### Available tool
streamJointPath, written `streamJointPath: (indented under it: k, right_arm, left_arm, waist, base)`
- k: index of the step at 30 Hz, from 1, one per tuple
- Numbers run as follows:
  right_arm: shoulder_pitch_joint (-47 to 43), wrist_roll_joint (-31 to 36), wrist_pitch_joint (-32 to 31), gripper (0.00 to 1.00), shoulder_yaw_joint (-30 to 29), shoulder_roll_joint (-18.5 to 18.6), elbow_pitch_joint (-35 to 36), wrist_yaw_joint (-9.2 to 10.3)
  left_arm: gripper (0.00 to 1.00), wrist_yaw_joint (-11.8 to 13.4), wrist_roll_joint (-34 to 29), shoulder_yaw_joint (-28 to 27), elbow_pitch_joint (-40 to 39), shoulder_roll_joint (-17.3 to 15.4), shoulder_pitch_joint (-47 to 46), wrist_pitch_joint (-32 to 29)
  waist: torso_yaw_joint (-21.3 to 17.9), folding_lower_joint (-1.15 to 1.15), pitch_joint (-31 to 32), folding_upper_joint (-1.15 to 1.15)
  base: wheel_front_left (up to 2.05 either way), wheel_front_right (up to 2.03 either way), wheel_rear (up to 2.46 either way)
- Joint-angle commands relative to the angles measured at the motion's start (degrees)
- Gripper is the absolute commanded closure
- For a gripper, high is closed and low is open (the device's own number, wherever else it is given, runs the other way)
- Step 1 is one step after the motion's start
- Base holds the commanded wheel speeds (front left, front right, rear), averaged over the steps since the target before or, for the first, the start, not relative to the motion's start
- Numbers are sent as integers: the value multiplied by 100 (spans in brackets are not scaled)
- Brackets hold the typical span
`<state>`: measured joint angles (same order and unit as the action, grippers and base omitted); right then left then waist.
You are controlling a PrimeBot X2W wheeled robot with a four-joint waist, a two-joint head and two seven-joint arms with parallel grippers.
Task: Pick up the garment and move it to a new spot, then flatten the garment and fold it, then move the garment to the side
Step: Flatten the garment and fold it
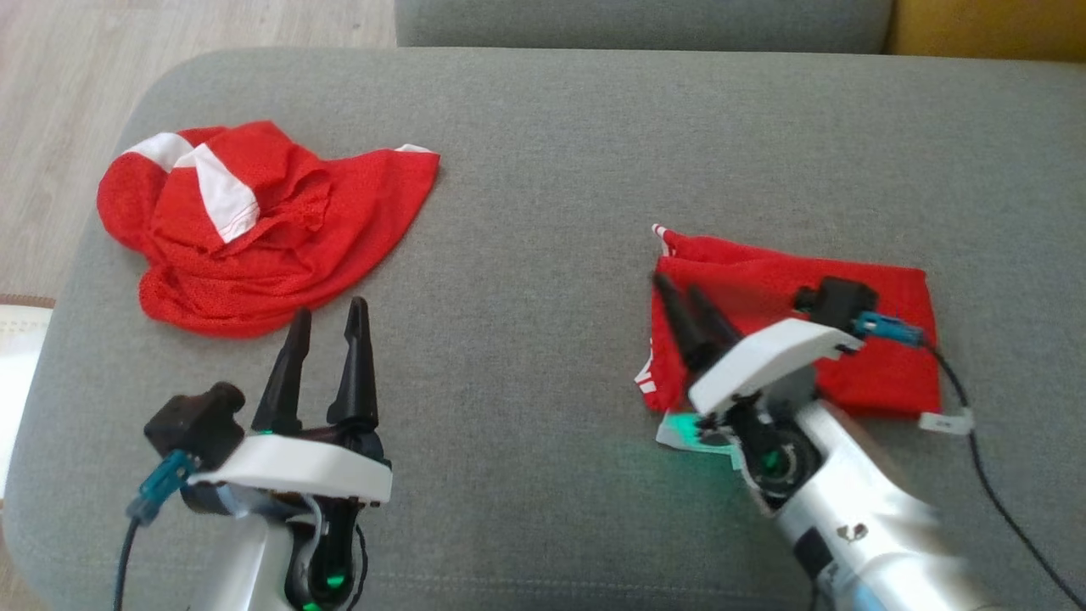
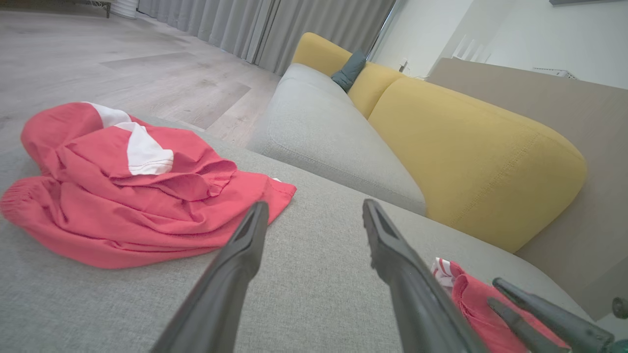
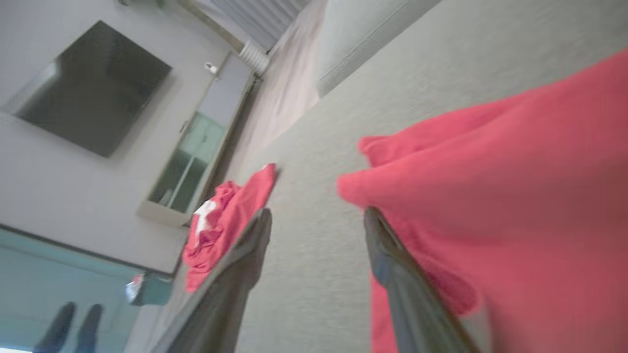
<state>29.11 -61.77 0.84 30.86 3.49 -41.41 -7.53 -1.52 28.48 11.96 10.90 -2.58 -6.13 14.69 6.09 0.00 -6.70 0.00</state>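
folded red garment (image 1: 764, 276) lies flat on grey cushion (image 1: 526, 255), 4 o'clock in head view. right gripper (image 1: 674, 284) over its left edge, fingers apart, bare cushion showing between them, nothing clamped. crumpled red-and-white garment (image 1: 254, 229) at 10 o'clock. left gripper (image 1: 329, 310) at 7 o'clock, fingers spread wide, empty, near crumpled garment.

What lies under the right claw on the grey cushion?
The folded red garment lies under the open right claw, flat on the grey cushion. The arm hides part of its near edge.
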Motion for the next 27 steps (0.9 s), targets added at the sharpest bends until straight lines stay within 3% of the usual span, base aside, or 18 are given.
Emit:
streamJointPath:
  k: [1,6,11,15,22,27]
  right_arm:
    - [160,-285,58,0,300,-61,262,4]
    - [306,-580,345,0,625,-61,90,4]
    - [715,-223,785,0,553,-39,-270,4]
    - [982,398,1081,0,333,419,-320,4]
    - [909,1704,1386,0,-285,1514,213,4]
    - [256,2550,1412,0,-1297,1620,1002,4]
  left_arm:
    - [0,16,-6,-192,-159,-30,-203,30]
    - [0,19,-16,-182,-149,-30,-208,30]
    - [0,6,-80,-305,-233,-30,-185,30]
    - [0,7,-70,-356,-417,-30,-209,30]
    - [0,71,-62,-267,-834,-30,-388,30]
    - [0,111,-124,-138,-1040,-30,-497,30]
  waist:
    - [-40,0,11,0]
    - [-190,0,78,0]
    - [-512,0,171,0]
    - [-755,0,221,0]
    - [-1022,0,207,0]
    - [-1143,0,159,0]
  base:
    - [0,0,0]
    - [0,0,0]
    - [0,0,0]
    - [0,0,0]
    - [0,0,0]
    - [0,0,0]
